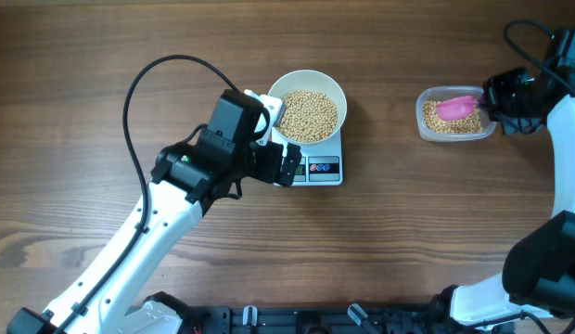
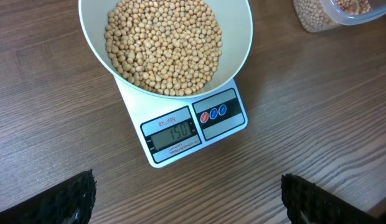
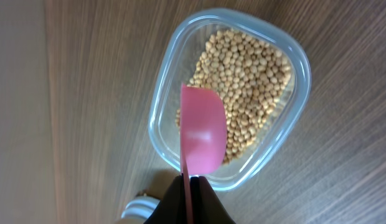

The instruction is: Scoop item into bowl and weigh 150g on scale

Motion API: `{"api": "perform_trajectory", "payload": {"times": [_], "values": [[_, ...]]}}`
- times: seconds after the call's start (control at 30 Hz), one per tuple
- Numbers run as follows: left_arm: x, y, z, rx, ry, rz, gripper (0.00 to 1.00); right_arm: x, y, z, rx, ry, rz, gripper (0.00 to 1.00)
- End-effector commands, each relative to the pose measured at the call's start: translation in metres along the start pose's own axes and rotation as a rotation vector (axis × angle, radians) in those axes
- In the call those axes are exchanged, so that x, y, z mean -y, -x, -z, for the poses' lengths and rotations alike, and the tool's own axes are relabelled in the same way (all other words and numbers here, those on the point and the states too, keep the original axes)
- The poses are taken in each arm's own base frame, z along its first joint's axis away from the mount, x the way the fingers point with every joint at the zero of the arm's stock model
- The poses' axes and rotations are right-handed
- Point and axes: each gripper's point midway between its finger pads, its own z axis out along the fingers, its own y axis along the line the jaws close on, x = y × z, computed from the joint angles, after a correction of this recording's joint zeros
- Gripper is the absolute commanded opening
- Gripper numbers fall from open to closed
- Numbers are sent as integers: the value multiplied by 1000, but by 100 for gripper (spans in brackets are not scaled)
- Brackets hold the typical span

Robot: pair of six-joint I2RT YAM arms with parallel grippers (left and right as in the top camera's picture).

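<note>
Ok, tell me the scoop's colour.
The scoop is pink, best seen in the right wrist view.

Wooden table (image 1: 83,74), dark brown, grain running lengthwise; at least three items rest directly on it. Clear plastic tub (image 1: 425,122) sits directly beneath the pink scoop (image 1: 457,107), on bare wood; white square scale (image 1: 323,170) stands flat, well apart from the scoop, out beyond its rounded tip.

white arms (image 1: 130,243), black joints (image 1: 189,167), black cable (image 1: 126,111)
</note>
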Motion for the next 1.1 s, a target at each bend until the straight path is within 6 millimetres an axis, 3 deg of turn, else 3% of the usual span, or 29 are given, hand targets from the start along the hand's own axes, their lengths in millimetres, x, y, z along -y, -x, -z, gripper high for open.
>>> {"api": "perform_trajectory", "payload": {"times": [0.0,0.17,0.23,0.27,0.3,0.4,0.47,0.5,0.57,0.63,0.87,0.97,1.07], "values": [[-1,7,4,23,5,8,100,10,-1,-15,17,-28,-13,5],[-2,7,5,23,6,8,100,21,-14,-33,-19,-36,0,5],[-2,7,5,23,6,8,100,22,-16,-36,-29,-30,68,16],[-2,7,5,23,6,8,100,21,-17,-36,-33,-27,76,29],[-1,7,4,23,5,8,100,21,-18,-36,-39,-24,76,34],[-2,7,5,23,6,8,100,21,-18,-35,-40,-26,75,34],[-1,7,4,23,5,8,100,22,-19,-35,-42,-29,74,40],[-1,7,4,23,5,8,100,24,-20,-35,-47,-36,77,48],[-1,7,4,23,5,8,100,31,-22,-33,-62,-57,89,79],[-2,7,5,23,6,8,100,38,-24,-31,-77,-81,73,97],[-2,7,5,23,6,8,100,52,-30,-21,-106,-122,64,100],[-1,7,4,23,5,8,100,52,-31,-8,-89,-125,67,100],[-1,7,4,23,5,8,100,56,-30,17,-29,-146,78,100]]}}
